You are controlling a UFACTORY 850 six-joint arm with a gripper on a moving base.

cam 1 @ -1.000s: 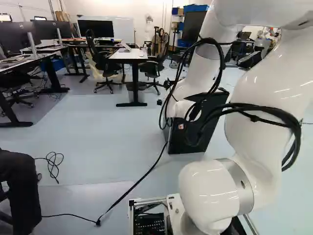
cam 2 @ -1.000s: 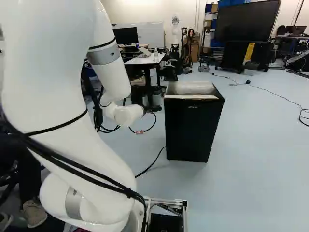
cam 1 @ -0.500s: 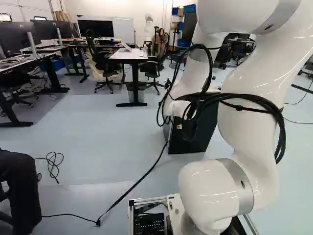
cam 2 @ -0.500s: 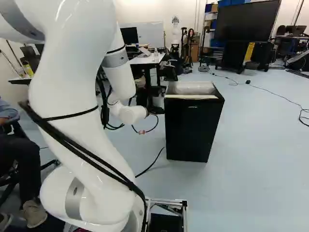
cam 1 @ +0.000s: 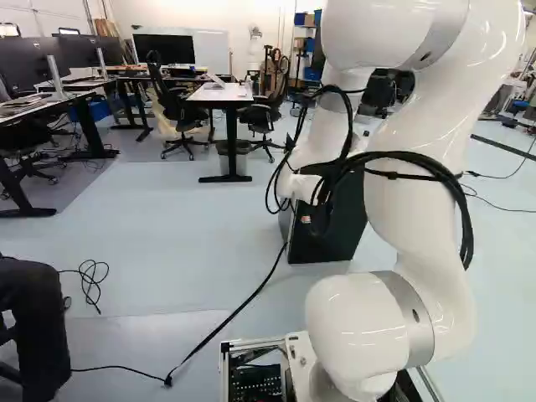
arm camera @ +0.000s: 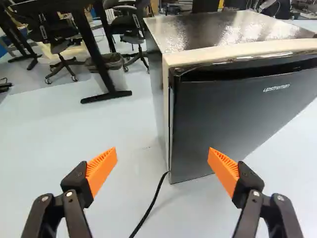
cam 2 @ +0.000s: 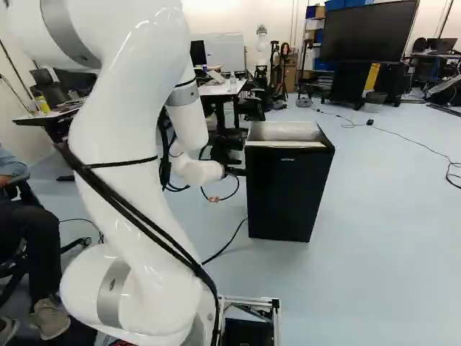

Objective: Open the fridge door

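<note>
In the right base view my gripper (cam 2: 235,171) is a dark shape at the left side of the black fridge (cam 2: 287,194), near its top; whether they touch, I cannot tell. The arm covers much of the fridge (cam 1: 343,230) in the left base view. Seen from the wrist, the gripper (arm camera: 162,152) is open, its orange pads wide apart with nothing gripped. Ahead of it stands the dark fridge door (arm camera: 233,111), closed against the cream-edged body, its side edge between the two fingers' lines. A dark recess runs along the door's top.
A black cord (arm camera: 152,204) runs over the floor by the fridge's lower corner. A desk (cam 1: 219,94) and chairs stand beyond. A seated person is at the left of both base views. A large screen (cam 2: 369,30) stands far back.
My arm has swung and lowered; in the right base view its wrist and gripper have shifted right, closer to the fridge's side. Base and fridge have not moved.
</note>
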